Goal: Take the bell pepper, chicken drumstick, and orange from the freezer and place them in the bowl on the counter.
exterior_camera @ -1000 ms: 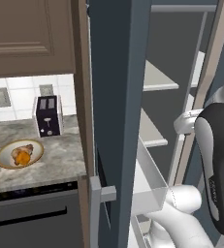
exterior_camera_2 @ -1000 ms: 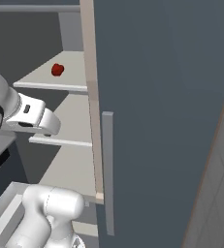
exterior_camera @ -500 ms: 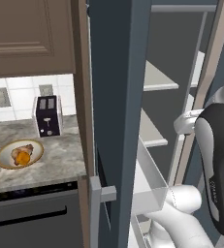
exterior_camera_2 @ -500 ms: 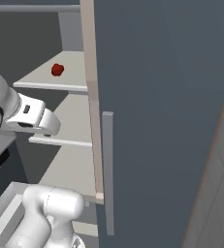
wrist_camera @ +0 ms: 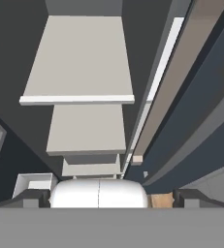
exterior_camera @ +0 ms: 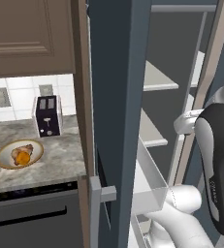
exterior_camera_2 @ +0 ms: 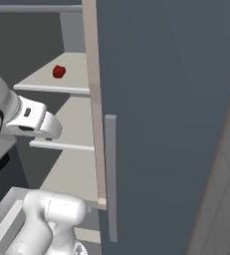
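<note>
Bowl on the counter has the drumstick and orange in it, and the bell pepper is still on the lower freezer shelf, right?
Not the lower shelf: the right base view shows the bell pepper on the upper freezer shelf. The bowl on the counter holds the drumstick and orange.

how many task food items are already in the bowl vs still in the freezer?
3 visible. Orange and chicken drumstick lie in the bowl on the counter; bell pepper sits on an upper freezer shelf.
</note>
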You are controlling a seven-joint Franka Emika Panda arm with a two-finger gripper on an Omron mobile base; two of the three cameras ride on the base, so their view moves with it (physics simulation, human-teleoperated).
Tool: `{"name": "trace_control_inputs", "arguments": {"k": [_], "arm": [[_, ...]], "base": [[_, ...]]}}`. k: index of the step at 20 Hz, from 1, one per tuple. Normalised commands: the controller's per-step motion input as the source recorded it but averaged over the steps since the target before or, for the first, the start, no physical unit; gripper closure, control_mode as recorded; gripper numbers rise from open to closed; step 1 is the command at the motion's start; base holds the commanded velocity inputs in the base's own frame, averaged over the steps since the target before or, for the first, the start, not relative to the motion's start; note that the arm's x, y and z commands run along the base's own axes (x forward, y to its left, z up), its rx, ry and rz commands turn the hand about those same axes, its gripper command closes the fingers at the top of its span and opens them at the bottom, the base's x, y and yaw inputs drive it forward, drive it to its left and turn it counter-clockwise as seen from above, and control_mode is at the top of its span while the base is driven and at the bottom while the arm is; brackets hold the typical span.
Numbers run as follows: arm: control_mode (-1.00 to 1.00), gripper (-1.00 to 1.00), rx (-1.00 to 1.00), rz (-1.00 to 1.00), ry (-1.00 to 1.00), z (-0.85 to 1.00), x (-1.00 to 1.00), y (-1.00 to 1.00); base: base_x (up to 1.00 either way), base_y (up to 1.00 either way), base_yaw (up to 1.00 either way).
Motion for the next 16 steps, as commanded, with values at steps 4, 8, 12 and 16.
{"name": "trace_control_inputs", "arguments": {"k": [4,8,12,16], "arm": [[1.0,-1.0,0.0,0.0,0.0,0.0,0.0,0.0],[-1.0,-1.0,0.0,0.0,0.0,0.0,0.0,0.0],[-1.0,-1.0,0.0,0.0,-0.15,0.08,0.0,0.0],[-1.0,-1.0,-0.03,0.05,-0.28,0.3,-0.15,0.17]], "base": [[0.0,0.0,0.0],[0.0,0.0,0.0],[0.0,0.0,0.0],[0.0,0.0,0.0]]}}
